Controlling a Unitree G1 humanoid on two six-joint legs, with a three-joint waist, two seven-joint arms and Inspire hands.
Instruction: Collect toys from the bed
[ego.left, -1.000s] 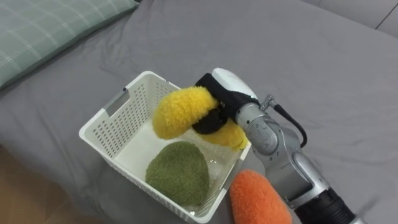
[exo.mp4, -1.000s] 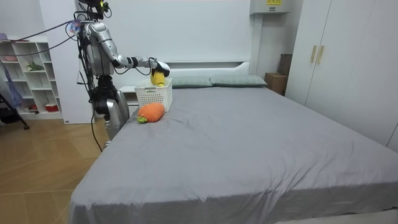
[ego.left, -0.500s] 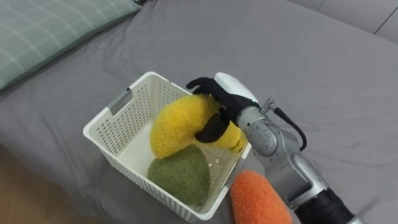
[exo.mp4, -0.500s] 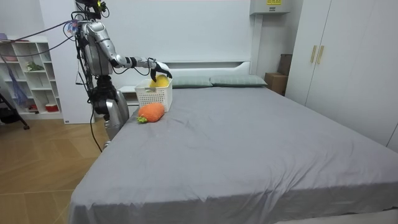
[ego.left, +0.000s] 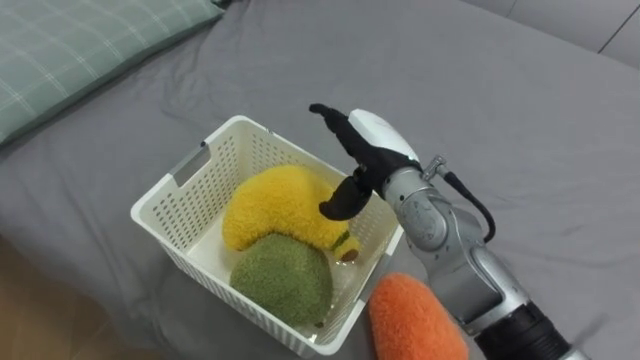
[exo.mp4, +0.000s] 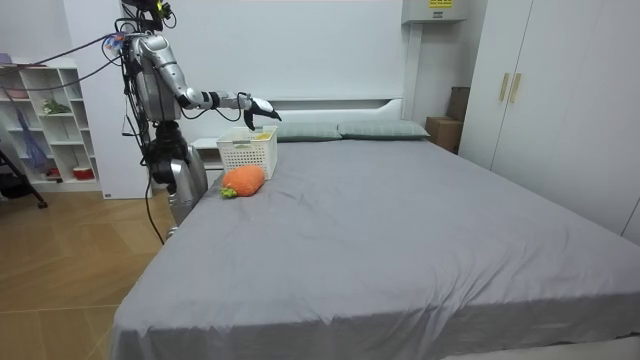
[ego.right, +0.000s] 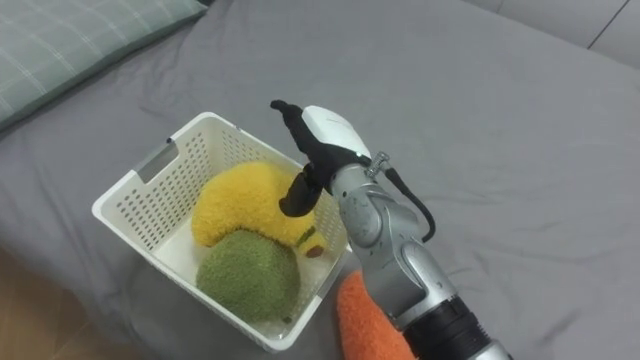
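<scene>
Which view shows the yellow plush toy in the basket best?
The left eye view: it looks down into the white basket, where the yellow plush toy lies beside the green toy, below the open right hand. The right eye view shows almost the same. In the room view the basket's wall hides nearly all.

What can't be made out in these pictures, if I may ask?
Orange toy: cut off by the bottom edge in both eye views.
Yellow toy: partly hidden by the green toy and the right hand, eye views.
Basket contents: too small in the room view.
</scene>
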